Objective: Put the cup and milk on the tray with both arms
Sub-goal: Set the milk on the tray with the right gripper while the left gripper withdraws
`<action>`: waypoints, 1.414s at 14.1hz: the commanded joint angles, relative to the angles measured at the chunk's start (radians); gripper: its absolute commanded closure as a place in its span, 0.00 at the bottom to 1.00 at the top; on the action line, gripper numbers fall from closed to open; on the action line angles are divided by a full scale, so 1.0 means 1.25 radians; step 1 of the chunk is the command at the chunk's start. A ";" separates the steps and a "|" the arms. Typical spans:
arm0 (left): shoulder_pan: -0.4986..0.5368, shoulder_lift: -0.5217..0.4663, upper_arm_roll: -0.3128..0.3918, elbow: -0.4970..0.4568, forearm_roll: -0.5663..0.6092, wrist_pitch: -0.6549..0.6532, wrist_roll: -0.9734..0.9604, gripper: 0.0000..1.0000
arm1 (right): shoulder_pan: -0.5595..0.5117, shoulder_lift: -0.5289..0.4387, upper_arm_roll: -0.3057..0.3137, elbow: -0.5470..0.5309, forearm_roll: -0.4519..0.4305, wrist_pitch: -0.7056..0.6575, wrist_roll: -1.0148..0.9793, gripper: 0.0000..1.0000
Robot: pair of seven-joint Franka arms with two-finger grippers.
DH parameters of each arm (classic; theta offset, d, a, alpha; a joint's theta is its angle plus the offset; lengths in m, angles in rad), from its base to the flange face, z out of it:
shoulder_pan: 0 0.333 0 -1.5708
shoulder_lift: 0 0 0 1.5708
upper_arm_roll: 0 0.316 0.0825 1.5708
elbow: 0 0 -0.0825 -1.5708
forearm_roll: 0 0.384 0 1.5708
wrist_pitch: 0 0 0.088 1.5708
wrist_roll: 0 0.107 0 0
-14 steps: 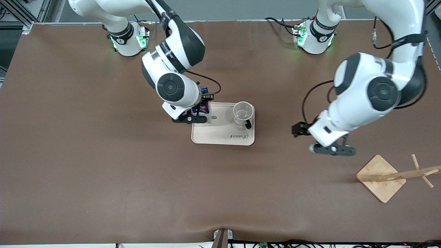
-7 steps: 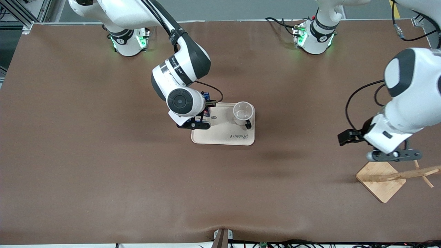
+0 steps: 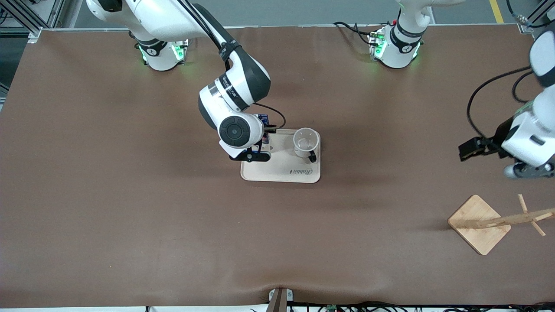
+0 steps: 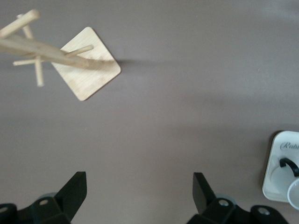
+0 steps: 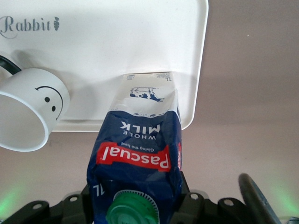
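The cream tray (image 3: 282, 171) lies mid-table. The white smiley cup (image 3: 306, 143) stands upright on the tray's end toward the left arm. My right gripper (image 3: 256, 154) is shut on the blue and white milk carton (image 3: 262, 118) and holds it upright at the tray's corner toward the right arm's base. The right wrist view shows the carton (image 5: 140, 144) with its base just inside the tray (image 5: 140, 42), beside the cup (image 5: 28, 112). I cannot tell if the base touches. My left gripper (image 3: 531, 170) is open and empty over bare table at the left arm's end.
A wooden stand with a square base (image 3: 479, 224) lies nearer the front camera than my left gripper; it also shows in the left wrist view (image 4: 86, 70). That view also catches the tray's edge (image 4: 275, 163) and the cup's handle (image 4: 287, 164).
My right gripper has lowered the milk toward the tray. My left arm has drawn away from the tray toward its own end of the table.
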 commanded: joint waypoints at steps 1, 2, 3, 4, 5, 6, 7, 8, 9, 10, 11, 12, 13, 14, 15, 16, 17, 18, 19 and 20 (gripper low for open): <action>0.003 -0.076 -0.005 -0.068 0.006 -0.011 0.009 0.00 | 0.009 0.024 -0.002 0.022 0.016 0.021 0.000 0.00; 0.005 -0.097 -0.005 -0.089 0.006 -0.011 0.010 0.00 | 0.014 0.024 -0.002 0.023 0.016 0.024 -0.007 0.00; 0.005 -0.120 -0.005 -0.116 0.005 -0.010 0.010 0.00 | 0.013 0.020 -0.002 0.028 0.014 0.024 -0.011 0.00; 0.005 -0.146 -0.005 -0.145 0.003 -0.003 0.009 0.00 | 0.008 0.020 -0.002 0.040 0.014 0.016 -0.010 0.00; 0.006 -0.160 -0.006 -0.158 0.003 -0.001 0.009 0.00 | 0.003 0.018 -0.002 0.045 0.016 0.013 -0.010 0.00; 0.012 -0.166 -0.008 -0.159 0.001 -0.002 0.010 0.00 | 0.002 0.014 -0.002 0.049 0.016 0.011 -0.010 0.00; 0.016 -0.174 -0.011 -0.159 -0.009 -0.007 0.010 0.00 | -0.001 0.013 -0.003 0.062 0.016 0.005 -0.009 0.00; 0.016 -0.178 -0.011 -0.158 -0.017 -0.016 0.009 0.00 | -0.006 0.013 -0.004 0.079 0.014 -0.020 -0.009 0.00; 0.017 -0.179 -0.011 -0.153 -0.022 -0.023 -0.003 0.00 | -0.018 0.014 -0.006 0.101 0.012 -0.053 -0.009 0.00; 0.017 -0.177 -0.008 -0.148 -0.029 -0.023 0.004 0.00 | -0.031 0.014 -0.006 0.118 0.012 -0.082 -0.010 0.00; 0.017 -0.176 -0.007 -0.144 -0.029 -0.025 0.008 0.00 | -0.041 0.013 -0.006 0.133 0.012 -0.103 -0.009 0.00; 0.017 -0.180 -0.007 -0.144 -0.029 -0.036 0.009 0.00 | -0.050 0.012 -0.009 0.148 0.008 -0.121 -0.007 0.00; 0.016 -0.182 -0.010 -0.139 -0.029 -0.051 0.011 0.00 | -0.064 0.010 -0.012 0.165 0.002 -0.143 -0.009 0.00; 0.016 -0.183 -0.013 -0.137 -0.029 -0.052 0.015 0.00 | -0.087 -0.003 -0.018 0.188 -0.009 -0.183 -0.009 0.00; 0.012 -0.188 -0.015 -0.137 -0.029 -0.054 0.015 0.00 | -0.106 -0.018 -0.022 0.202 -0.021 -0.231 -0.007 0.00; 0.010 -0.194 -0.019 -0.138 -0.029 -0.054 0.016 0.00 | -0.134 -0.023 -0.030 0.213 -0.026 -0.273 -0.009 0.00; 0.011 -0.194 -0.027 -0.138 -0.030 -0.057 0.016 0.00 | -0.170 -0.040 -0.034 0.223 -0.026 -0.301 -0.009 0.00; 0.010 -0.194 -0.028 -0.138 -0.038 -0.061 0.019 0.00 | -0.210 -0.064 -0.034 0.224 -0.026 -0.310 -0.009 0.00; 0.008 -0.194 -0.033 -0.137 -0.042 -0.061 0.020 0.00 | -0.252 -0.089 -0.034 0.223 -0.026 -0.309 -0.009 0.00; 0.011 -0.195 -0.043 -0.138 -0.045 -0.061 0.025 0.00 | -0.295 -0.118 -0.033 0.224 -0.026 -0.309 -0.017 0.00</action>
